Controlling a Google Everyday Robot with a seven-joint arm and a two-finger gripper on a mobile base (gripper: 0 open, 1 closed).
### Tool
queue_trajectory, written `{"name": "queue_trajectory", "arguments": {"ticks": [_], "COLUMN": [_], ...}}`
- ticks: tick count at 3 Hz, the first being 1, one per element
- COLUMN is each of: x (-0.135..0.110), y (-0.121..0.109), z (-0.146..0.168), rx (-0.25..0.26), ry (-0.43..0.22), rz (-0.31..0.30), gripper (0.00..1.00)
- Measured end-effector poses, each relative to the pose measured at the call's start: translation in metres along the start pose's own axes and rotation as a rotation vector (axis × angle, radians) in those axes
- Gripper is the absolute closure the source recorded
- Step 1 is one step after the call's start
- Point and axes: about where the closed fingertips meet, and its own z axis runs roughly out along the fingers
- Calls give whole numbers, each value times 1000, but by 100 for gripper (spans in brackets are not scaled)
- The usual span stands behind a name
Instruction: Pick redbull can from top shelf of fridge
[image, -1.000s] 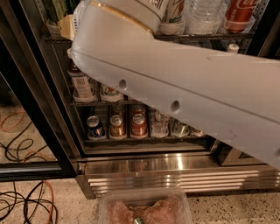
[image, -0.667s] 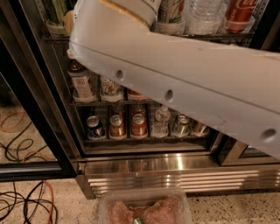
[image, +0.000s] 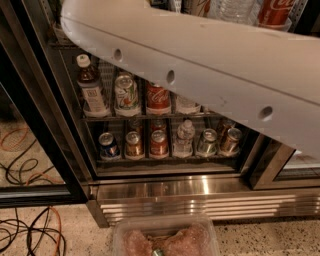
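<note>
The fridge (image: 200, 187) stands open in front of me, with wire racks of cans and bottles. My white arm (image: 200, 70) crosses the upper half of the view from the right edge to the upper left. My gripper is out of view, past the arm's far end at the top. The top shelf and the redbull can are hidden behind the arm or lie above the view. Above the arm a red cola can (image: 272, 12), a water bottle (image: 235, 7) and the edge of a pale can show.
A middle rack holds a white-capped bottle (image: 92, 90), a pale can (image: 126, 95) and a red cola can (image: 158, 97). The lowest rack holds a dark blue can (image: 107, 145) and several others. The black door frame (image: 40, 125) stands left. Cables (image: 25, 225) lie on the floor. A translucent tub (image: 165, 240) sits at the bottom.
My arm has risen and swung a little to the left, uncovering more of the middle rack. The cans and bottles have not moved.
</note>
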Motion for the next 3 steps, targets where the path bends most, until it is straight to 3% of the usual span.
{"name": "queue_trajectory", "arguments": {"ticks": [3], "x": [3], "y": [-14], "z": [27], "rx": [39], "ry": [13], "rz": [-2], "gripper": [30]}}
